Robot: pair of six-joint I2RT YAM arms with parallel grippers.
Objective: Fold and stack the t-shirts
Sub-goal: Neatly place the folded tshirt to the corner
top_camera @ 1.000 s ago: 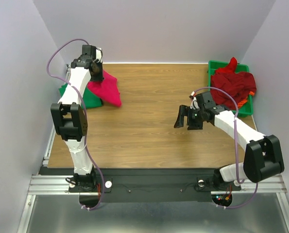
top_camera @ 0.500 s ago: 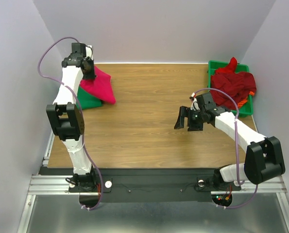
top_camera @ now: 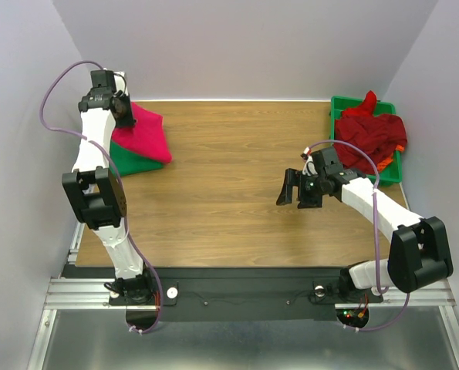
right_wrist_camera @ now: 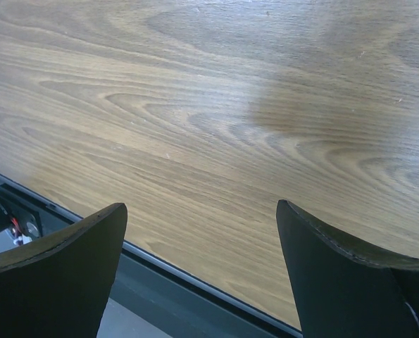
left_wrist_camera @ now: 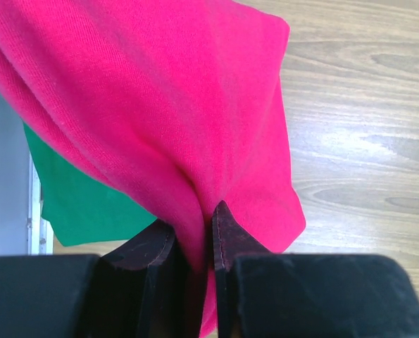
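Note:
A folded bright pink-red t-shirt (top_camera: pixel 146 132) lies over a folded green t-shirt (top_camera: pixel 129 159) at the table's far left. My left gripper (top_camera: pixel 123 112) is shut on a pinch of the pink-red t-shirt (left_wrist_camera: pixel 160 105), at its far left corner; the green t-shirt (left_wrist_camera: pixel 75 201) peeks out beneath it in the left wrist view. A heap of dark red t-shirts (top_camera: pixel 372 135), with a bit of orange at its right edge, fills the green tray (top_camera: pixel 339 108) at the far right. My right gripper (top_camera: pixel 292 187) hovers open over bare wood (right_wrist_camera: pixel 216 120), holding nothing.
The wooden table (top_camera: pixel 237 200) runs between the two arms. White walls close in on the left, back and right. The table's metal front edge (right_wrist_camera: pixel 188 282) shows just below my right fingers (right_wrist_camera: pixel 61 274).
My left gripper has carried the pink-red t-shirt leftward, so it now lies over the green one. The right arm has stayed still.

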